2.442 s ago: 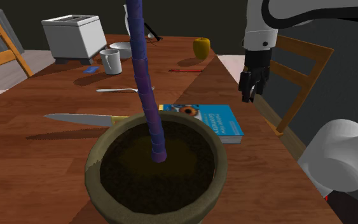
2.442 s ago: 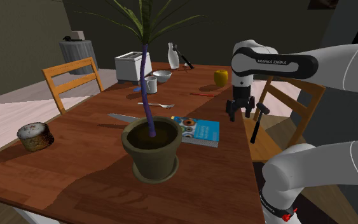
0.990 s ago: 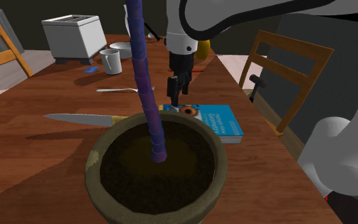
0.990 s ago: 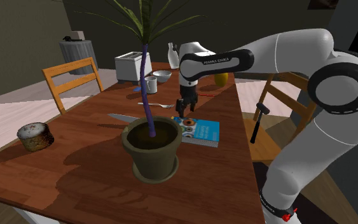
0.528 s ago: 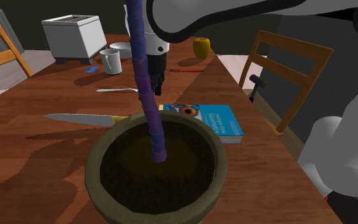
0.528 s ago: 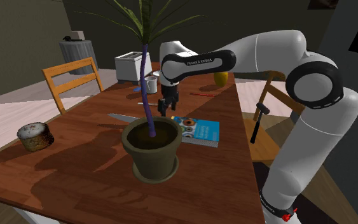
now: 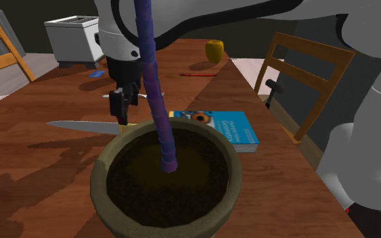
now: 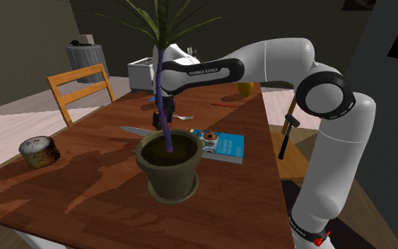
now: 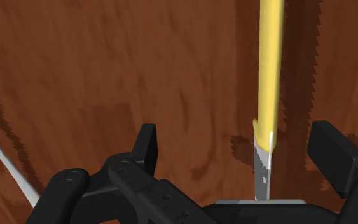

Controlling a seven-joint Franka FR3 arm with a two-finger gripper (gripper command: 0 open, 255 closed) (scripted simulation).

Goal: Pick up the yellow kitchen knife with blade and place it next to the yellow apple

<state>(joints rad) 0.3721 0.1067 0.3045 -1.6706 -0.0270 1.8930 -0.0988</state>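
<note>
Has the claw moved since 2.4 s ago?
Yes. The claw went toward the shoulder view's left, crossing the book to above the knife.

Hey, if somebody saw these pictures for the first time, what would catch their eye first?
Probably the big pot in the shoulder view's foreground, with a purple stem rising from it. Next, the white arm arching over the table, its open black gripper hovering right above the yellow-handled knife, which lies between the fingers untouched. The yellow apple sits at the table's far end.
</note>
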